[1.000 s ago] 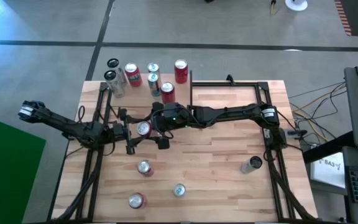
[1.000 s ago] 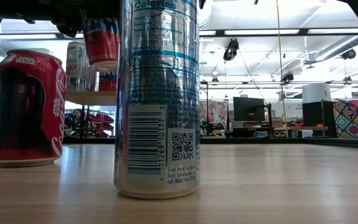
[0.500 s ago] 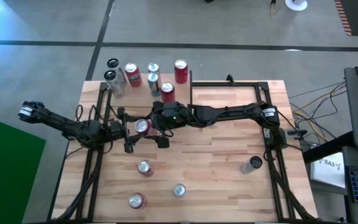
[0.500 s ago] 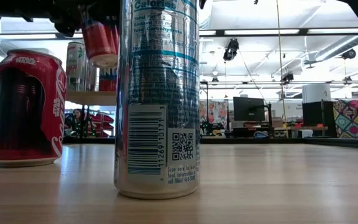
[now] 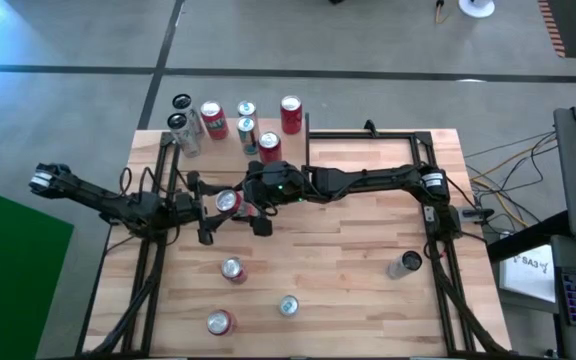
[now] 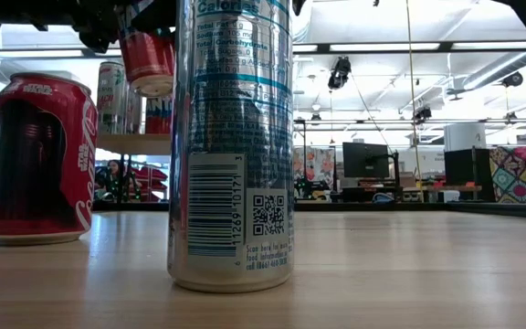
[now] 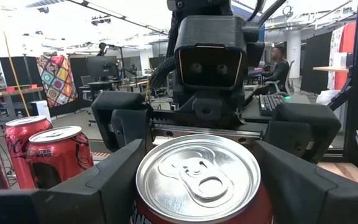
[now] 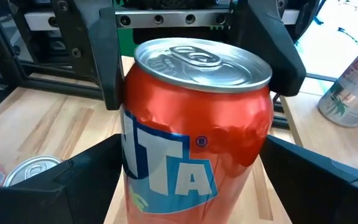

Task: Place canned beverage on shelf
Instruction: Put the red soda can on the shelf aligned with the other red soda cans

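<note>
A red canned beverage [image 5: 228, 202] hangs above the table's middle left, between both grippers. My left gripper [image 5: 218, 207] reaches in from the table's left and is shut on it. My right gripper [image 5: 243, 203] comes from the right, open, its fingers [image 8: 86, 180] standing close on either side of the can's lower body; I cannot tell if they touch. In the low view the can [image 6: 149, 57] shows in the air. The shelf [image 6: 140, 143] stands at the far left with several cans [image 5: 213, 120] on it. My left gripper pinches the red can between its two fingers [image 8: 106, 68], on opposite sides of its upper wall [image 8: 132, 87] just under the lid. The fingers come level from the table's left. The can is about upright, lid up, lifted clear of the table.
Three upright cans [image 5: 232, 268] [image 5: 287, 306] [image 5: 219, 322] stand on the near part of the table, and a silver can [image 5: 404, 264] is at the right. In the low view a tall silver can [image 6: 231, 146] and a red cola can [image 6: 39, 160] stand close to the camera.
The red can has tipped a little in the air, its lid leaning toward my left gripper now. Both grippers have stayed around it in about the same place.
</note>
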Robot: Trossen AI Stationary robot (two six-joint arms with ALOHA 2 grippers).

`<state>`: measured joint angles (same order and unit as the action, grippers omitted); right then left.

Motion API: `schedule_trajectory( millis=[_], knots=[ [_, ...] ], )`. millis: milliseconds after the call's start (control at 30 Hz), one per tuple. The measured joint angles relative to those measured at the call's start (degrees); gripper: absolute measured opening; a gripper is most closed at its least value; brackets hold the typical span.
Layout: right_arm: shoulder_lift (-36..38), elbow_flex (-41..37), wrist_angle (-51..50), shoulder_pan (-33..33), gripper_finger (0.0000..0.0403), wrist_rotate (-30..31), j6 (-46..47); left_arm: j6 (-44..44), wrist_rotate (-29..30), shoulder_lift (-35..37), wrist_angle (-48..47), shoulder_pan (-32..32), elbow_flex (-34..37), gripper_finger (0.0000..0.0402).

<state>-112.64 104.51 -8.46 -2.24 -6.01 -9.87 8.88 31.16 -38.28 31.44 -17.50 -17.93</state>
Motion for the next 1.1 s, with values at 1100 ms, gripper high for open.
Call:
schedule_trajectory(
  millis=[1100],
  knots=[
    [20.5, 0.0, -24.0, -3.4, 0.0359, 6.7, 5.4, 1.0, 15.2, 1.8, -12.7, -0.1, -8.6, 0.0266]
  ],
)
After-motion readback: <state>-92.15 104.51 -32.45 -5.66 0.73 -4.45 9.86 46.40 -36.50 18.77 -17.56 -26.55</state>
